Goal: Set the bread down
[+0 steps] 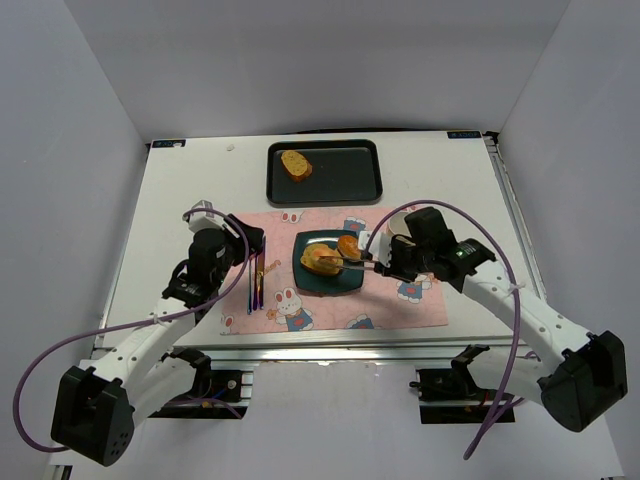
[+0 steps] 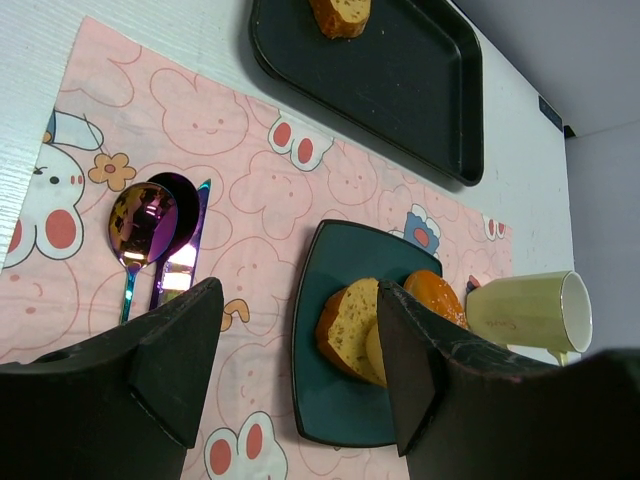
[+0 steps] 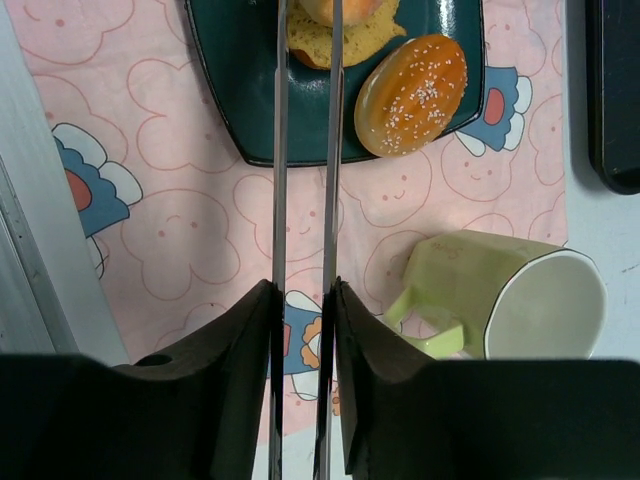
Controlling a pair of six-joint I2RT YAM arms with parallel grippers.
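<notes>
A teal plate (image 1: 330, 280) on the pink placemat holds sliced bread (image 1: 322, 260) and a seeded bun (image 1: 349, 245). My right gripper (image 1: 390, 262) is shut on metal tongs (image 1: 358, 261) that reach left over the plate. In the right wrist view the gripper (image 3: 303, 295) clamps the tongs (image 3: 280, 150), whose arms run up to the bread slice (image 3: 355, 35) beside the bun (image 3: 412, 93); their tips are out of frame. My left gripper (image 1: 250, 245) is open and empty, and in the left wrist view (image 2: 300, 300) it faces the bread slice (image 2: 355, 325).
A black tray (image 1: 345, 180) at the back holds one more bread slice (image 1: 295, 164). A pale green mug (image 1: 378, 243) stands upright to the right of the plate, close to the tongs. A spoon and knife (image 1: 258, 280) lie on the placemat by my left gripper.
</notes>
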